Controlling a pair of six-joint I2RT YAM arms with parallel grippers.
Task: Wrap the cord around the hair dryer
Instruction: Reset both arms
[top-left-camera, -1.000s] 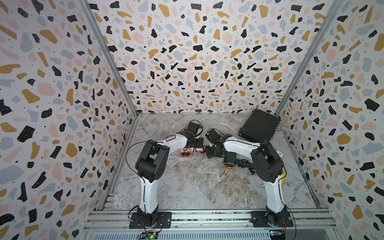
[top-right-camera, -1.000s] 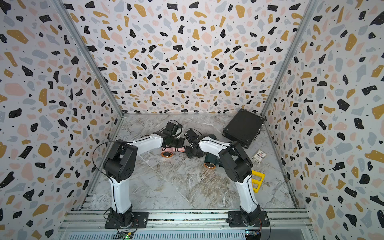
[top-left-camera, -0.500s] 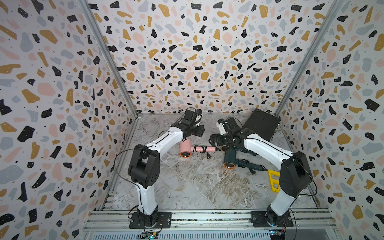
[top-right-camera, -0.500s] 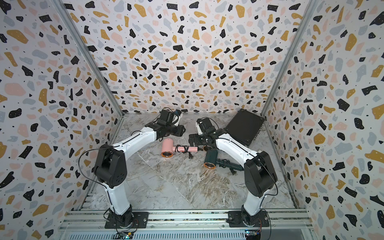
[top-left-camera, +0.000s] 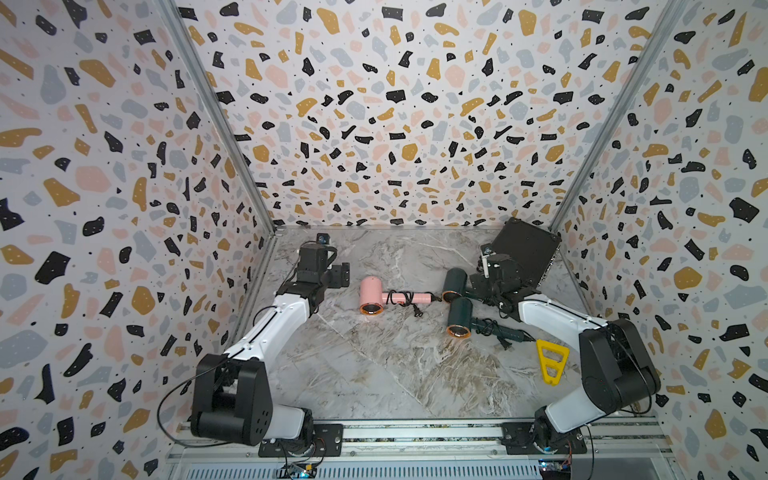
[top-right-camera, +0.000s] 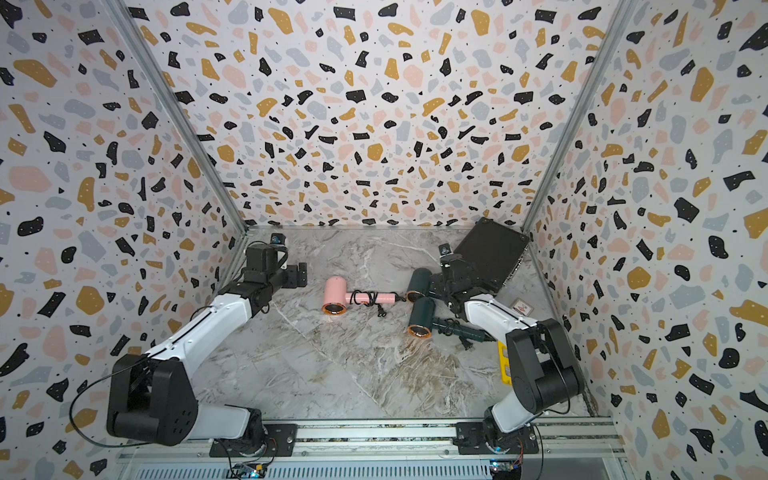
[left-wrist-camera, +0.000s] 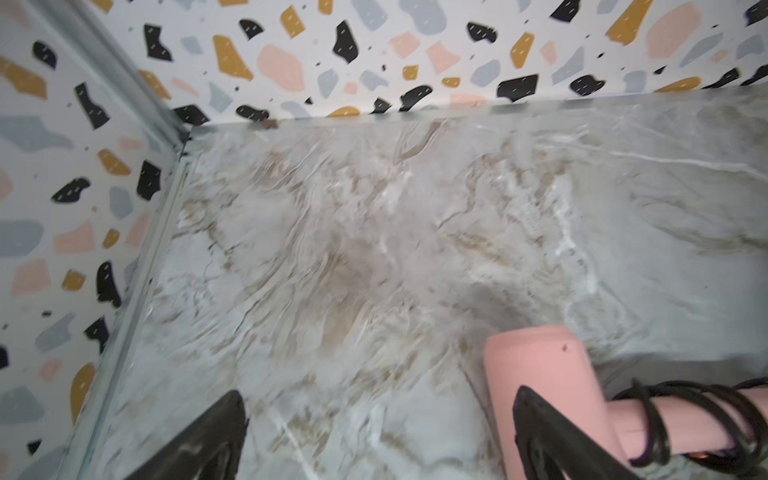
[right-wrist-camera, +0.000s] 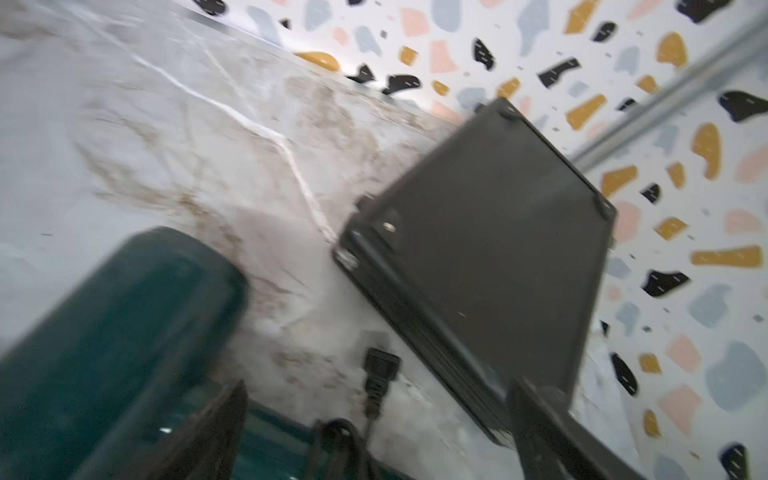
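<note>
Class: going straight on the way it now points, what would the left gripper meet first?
The left gripper would most likely meet the bare marble tabletop first; depth is unclear. The pink hair dryer lies just beside that line, not in it.

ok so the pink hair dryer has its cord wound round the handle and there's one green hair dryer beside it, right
Not one but two: both top views show a far green hair dryer and a near green hair dryer beside it. The pink hair dryer has its cord wound round the handle.
</note>
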